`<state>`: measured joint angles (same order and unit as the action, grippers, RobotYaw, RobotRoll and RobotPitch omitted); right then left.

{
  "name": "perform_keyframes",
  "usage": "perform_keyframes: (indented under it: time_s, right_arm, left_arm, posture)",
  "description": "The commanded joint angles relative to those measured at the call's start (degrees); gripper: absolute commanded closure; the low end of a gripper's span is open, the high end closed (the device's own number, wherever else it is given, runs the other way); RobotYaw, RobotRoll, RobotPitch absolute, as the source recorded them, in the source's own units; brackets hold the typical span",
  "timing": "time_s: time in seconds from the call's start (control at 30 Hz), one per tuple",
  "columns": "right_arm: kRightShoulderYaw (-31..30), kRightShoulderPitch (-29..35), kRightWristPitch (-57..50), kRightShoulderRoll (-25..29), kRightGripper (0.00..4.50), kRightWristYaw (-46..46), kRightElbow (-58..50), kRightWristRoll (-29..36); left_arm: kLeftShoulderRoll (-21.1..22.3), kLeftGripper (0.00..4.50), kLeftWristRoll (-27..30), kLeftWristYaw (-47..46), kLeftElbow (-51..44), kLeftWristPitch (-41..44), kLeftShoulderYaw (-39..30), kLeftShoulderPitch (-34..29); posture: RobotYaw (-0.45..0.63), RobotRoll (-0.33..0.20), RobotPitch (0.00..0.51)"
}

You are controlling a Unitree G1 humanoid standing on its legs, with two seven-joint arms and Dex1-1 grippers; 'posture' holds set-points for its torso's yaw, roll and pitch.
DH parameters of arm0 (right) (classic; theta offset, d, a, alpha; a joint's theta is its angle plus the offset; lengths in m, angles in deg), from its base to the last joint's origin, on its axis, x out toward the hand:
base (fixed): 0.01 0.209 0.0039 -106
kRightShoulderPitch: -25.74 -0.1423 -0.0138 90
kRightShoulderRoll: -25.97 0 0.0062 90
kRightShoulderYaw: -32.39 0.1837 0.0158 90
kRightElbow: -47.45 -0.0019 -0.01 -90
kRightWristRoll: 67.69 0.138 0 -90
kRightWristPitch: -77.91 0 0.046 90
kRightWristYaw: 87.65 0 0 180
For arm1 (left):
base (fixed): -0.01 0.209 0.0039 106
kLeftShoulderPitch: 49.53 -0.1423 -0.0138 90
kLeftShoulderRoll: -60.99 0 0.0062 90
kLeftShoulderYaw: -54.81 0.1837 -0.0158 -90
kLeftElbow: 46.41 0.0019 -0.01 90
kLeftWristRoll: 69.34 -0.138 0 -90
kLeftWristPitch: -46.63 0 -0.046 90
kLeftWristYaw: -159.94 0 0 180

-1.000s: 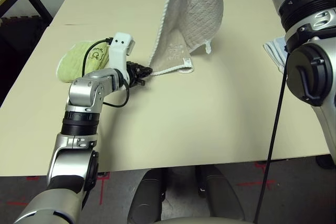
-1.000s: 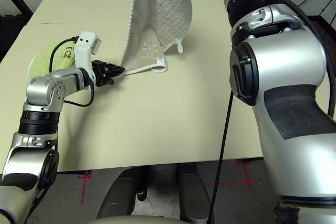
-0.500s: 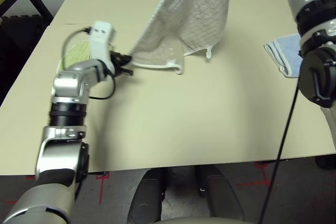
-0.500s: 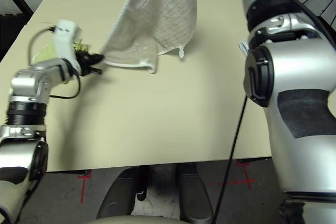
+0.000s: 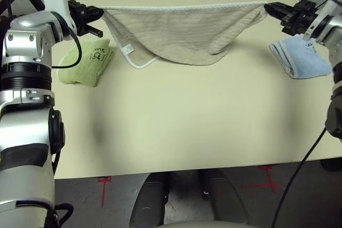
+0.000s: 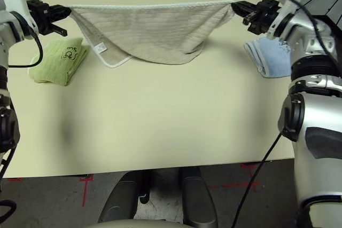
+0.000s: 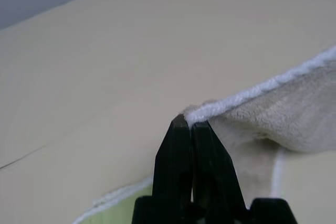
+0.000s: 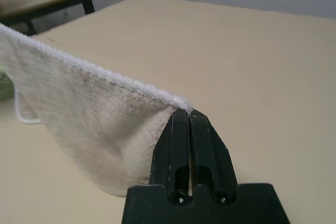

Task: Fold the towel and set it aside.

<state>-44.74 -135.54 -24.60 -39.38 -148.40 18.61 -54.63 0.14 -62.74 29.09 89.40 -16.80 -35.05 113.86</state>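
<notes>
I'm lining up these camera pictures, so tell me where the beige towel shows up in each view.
Left eye: towel strung across the top between left gripper and right gripper.
Right eye: likewise, top centre.
Left wrist: corner pinched at fingertips.
Right wrist: hangs from fingertips.
Shared landmark: its white edging.

Beige towel (image 5: 181, 33) with waffle texture and white corded edging, lime-green folded towel (image 5: 85, 63) with dark embroidered mark, light blue folded towel (image 5: 300, 57), pale cream table (image 5: 181, 126), black gripper fingers (image 7: 189, 166), silver forearms (image 5: 26, 41)
</notes>
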Motion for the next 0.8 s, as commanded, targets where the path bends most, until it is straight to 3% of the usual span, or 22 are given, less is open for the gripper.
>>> perform_keyframes:
  time_s: [0.03,0.2,0.33,0.43,0.63,0.7,0.8]
  right_arm:
    - [-0.25,-0.62,-8.08,1.91,4.50,-5.09,-1.49,1.74]
    - [-8.21,-0.97,-20.48,5.82,4.50,-18.89,-2.00,-1.69]
    - [-13.01,-1.81,-13.67,5.13,4.50,-18.40,0.78,-7.04]
    - [-12.52,-3.69,-4.20,2.13,4.50,-8.19,4.08,-9.37]
    - [-10.53,-11.56,21.49,-5.06,4.50,34.68,11.02,-16.27]
    - [-8.86,-14.22,28.21,-5.73,4.50,42.51,11.87,-16.19]
    - [-5.98,-16.08,36.26,-6.41,4.50,42.11,12.04,-13.64]
  left_arm:
    - [2.51,4.45,-0.82,6.52,1.91,2.33,1.19,0.74]
    - [5.16,4.45,1.85,15.12,-3.21,12.36,1.33,-4.14]
    - [5.22,4.45,0.68,14.92,-1.62,12.45,1.10,-6.17]
    - [3.36,4.45,-0.97,8.53,3.57,7.42,-0.21,-4.08]
    - [-3.28,4.45,-6.29,-21.71,20.15,-21.66,-2.92,6.77]
    - [-4.42,4.45,-6.31,-28.83,23.15,-30.64,-4.69,10.04]
    - [-5.46,4.45,-5.20,-31.76,24.80,-40.95,-6.93,13.91]
  posture:
    - [0.03,0.000,0.206]
    - [0.04,0.000,0.220]
    - [0.05,0.000,0.226]
    - [0.04,0.000,0.229]
    - [0.04,0.000,0.233]
    - [0.04,0.000,0.235]
    - [0.04,0.000,0.236]
